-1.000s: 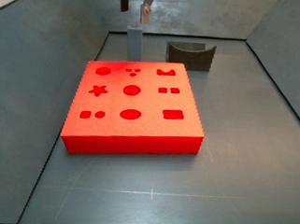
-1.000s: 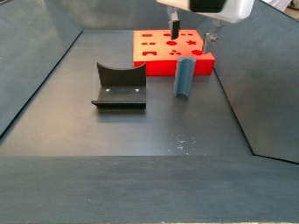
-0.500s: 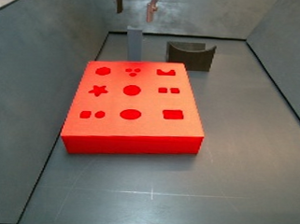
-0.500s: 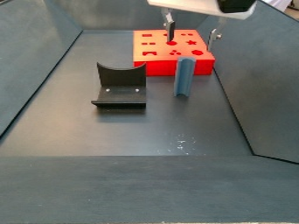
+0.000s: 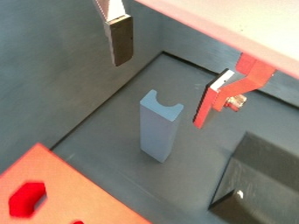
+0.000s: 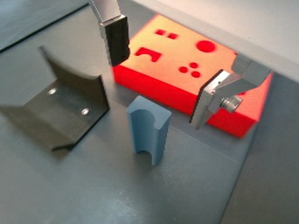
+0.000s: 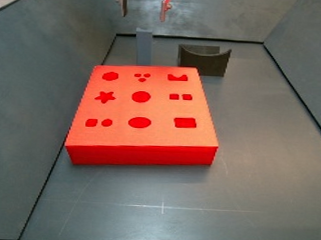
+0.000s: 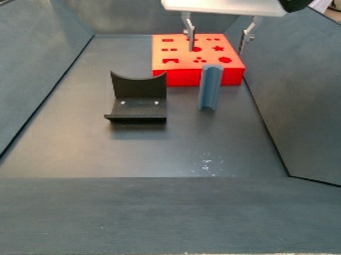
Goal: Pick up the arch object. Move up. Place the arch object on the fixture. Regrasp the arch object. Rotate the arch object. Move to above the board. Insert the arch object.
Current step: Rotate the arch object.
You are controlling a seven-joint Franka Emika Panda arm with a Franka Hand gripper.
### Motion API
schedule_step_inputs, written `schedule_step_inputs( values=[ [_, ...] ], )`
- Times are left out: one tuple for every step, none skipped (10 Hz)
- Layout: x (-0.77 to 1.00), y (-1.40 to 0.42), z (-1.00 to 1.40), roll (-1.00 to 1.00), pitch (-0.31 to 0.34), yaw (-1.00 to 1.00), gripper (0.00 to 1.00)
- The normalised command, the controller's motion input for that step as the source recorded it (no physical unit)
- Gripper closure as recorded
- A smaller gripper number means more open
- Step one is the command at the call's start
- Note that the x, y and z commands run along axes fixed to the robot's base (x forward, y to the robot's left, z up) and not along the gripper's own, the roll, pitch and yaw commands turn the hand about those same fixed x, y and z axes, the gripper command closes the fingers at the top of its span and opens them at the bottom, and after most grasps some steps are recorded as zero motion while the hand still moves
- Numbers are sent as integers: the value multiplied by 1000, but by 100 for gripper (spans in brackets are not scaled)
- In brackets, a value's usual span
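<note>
Gripper [image 8: 216, 32] high at the frame's top, fingers spread apart and empty. Blue block [image 8: 209, 89] upright mid-frame, between red board [image 8: 200, 60] and scooped holder [image 8: 136, 98]. Risk: an off-centre descent tipping that narrow standing block.

A dark grey matte floor [image 7: 159, 217] fills the enclosure, and a faint pale line crosses it towards 6 o'clock. Smooth grey walls slope up from it at 9 o'clock [image 7: 39, 57] and 3 o'clock [image 7: 310, 58], with a lighter back panel [image 7: 208, 12] at 12 o'clock. In a side view, the floor [image 8: 160, 144] carries a few pale specks [image 8: 206, 165], and a flat grey panel [image 8: 147, 219] rises at 6 o'clock. The light is soft and even, and shadows are weak.
</note>
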Motion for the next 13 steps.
schedule_step_inputs(
  values=[
    [32, -4, -15, -88, 34, 676, 0],
    [32, -4, -14, -87, 34, 458, 0],
    [32, -4, -14, -87, 34, 260, 0],
    [0, 0, -1000, -86, 34, 198, 0],
    [12, 1, -1000, -84, 19, 120, 0],
    [31, 3, -1000, -80, -14, 81, 0],
    [35, 4, -978, -77, -24, 66, 0],
    [34, 3, -880, -75, -28, 61, 0],
    [35, 3, -675, -71, -33, 55, 0],
    [37, 3, -471, -68, -32, 52, 0],
    [39, 3, -323, -66, -29, 51, 0],
    [43, 3, -228, -64, -31, 51, 0],
    [0, 0, 0, -62, -25, 50, 100]
  ],
)
